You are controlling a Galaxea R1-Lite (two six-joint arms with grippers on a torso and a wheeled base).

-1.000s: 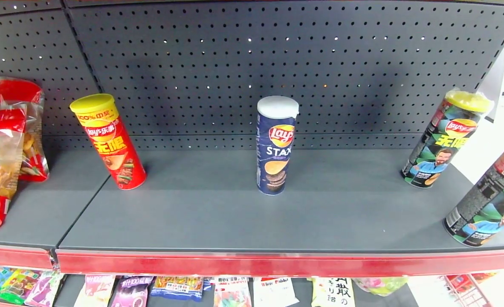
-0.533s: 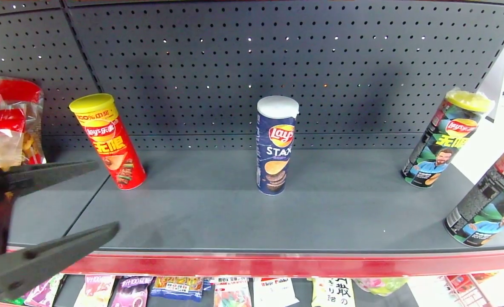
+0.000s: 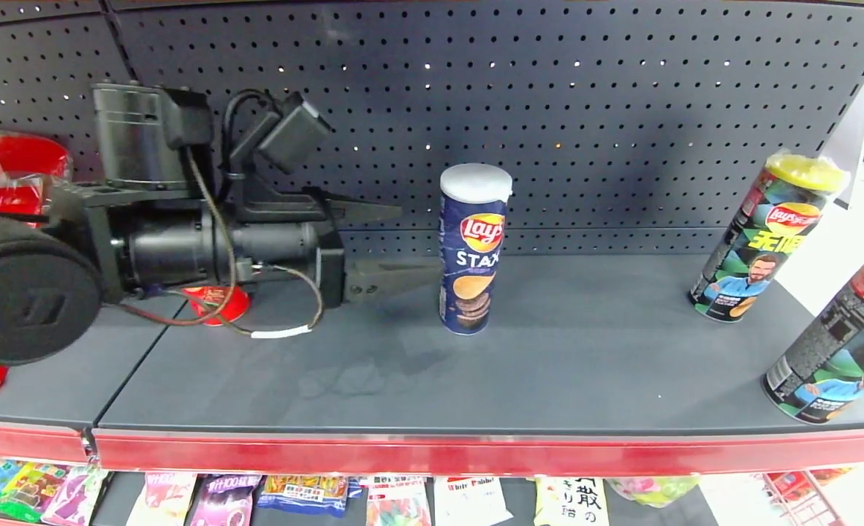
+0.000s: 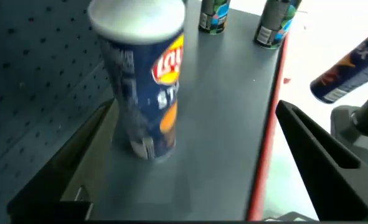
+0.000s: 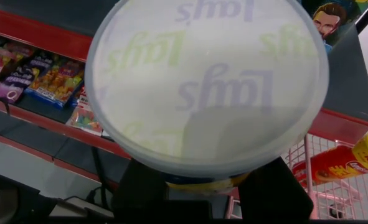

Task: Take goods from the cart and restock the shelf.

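The left gripper [image 3: 419, 243] points right along the shelf [image 3: 549, 365], its two fingers [image 3: 373, 212] spread wide, one toward the pegboard and one toward the shelf's red front edge. Nothing is clamped between them. The blue can [image 3: 474, 248] stands upright with its white lid on, right at the mouth of the gripper. In the left wrist view [image 4: 196, 109] the blue can [image 4: 147, 87] stands closer to the far finger; whether it touches cannot be told. The left arm lies level, reaching in from the left just above the shelf, with its wrist camera on top.

The right gripper [image 5: 208, 193] grips a held can [image 5: 207, 81] from both sides, the can's pale translucent lid facing the wrist camera. Beyond it lies the cart [image 5: 324, 199].

Behind the left arm, the base of a red can [image 3: 216, 303] shows. Snack bags [image 3: 8, 168] sit at the far left. Two black-and-green cans stand well to the right, one far [image 3: 764, 237] and one near [image 3: 838, 336]. Packets [image 3: 308, 493] line the lower shelf.
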